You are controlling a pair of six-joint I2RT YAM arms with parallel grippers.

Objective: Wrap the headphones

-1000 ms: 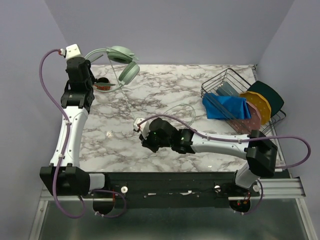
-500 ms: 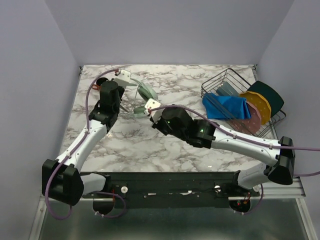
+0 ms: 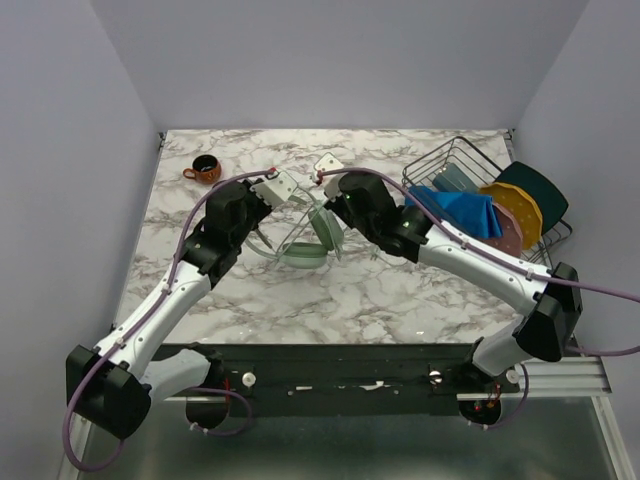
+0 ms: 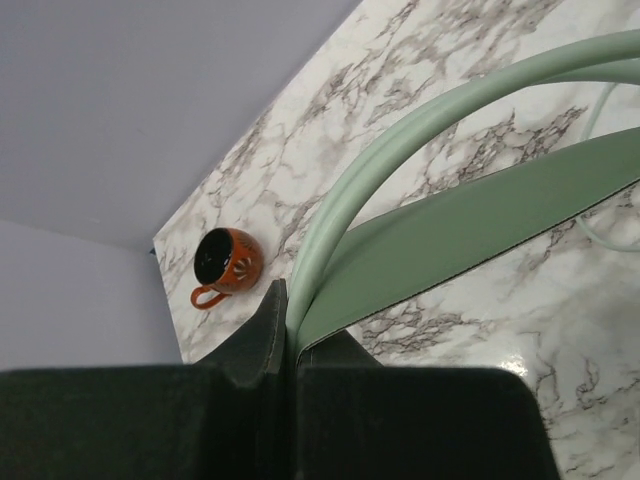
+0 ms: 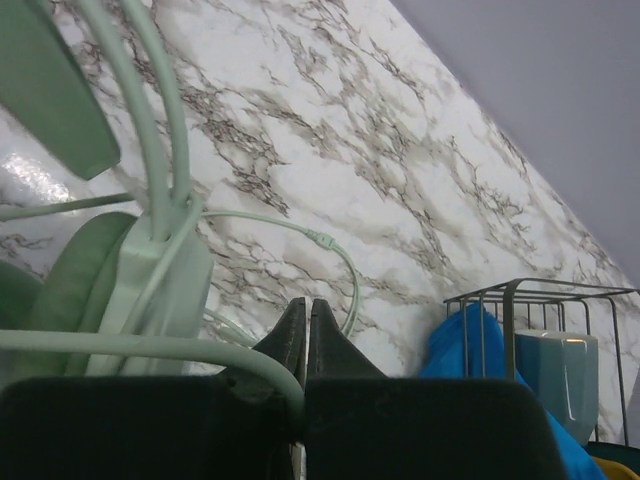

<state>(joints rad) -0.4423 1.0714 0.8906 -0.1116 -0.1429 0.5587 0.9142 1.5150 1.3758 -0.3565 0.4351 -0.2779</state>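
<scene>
While the left gripper (image 4: pixel 291 325) pinches the slim headband (image 4: pixel 400 130) of the pale mint-green over-ear headphones (image 3: pixel 300 256), the right gripper (image 5: pixel 306 335), just beside, fingers pressed together, clamps what looks like their cable (image 5: pixel 150 345).

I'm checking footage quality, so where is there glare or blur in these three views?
Top external: sharp, evenly lit, soft shadows on the white marble table. Left wrist: glare on the marble, lower right; the pale mint-green headphones look slightly soft. Right wrist: glare at left, nearest ear cup blurred.

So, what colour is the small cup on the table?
Orange-red cup, dark inside; clearest in the left wrist view.
</scene>
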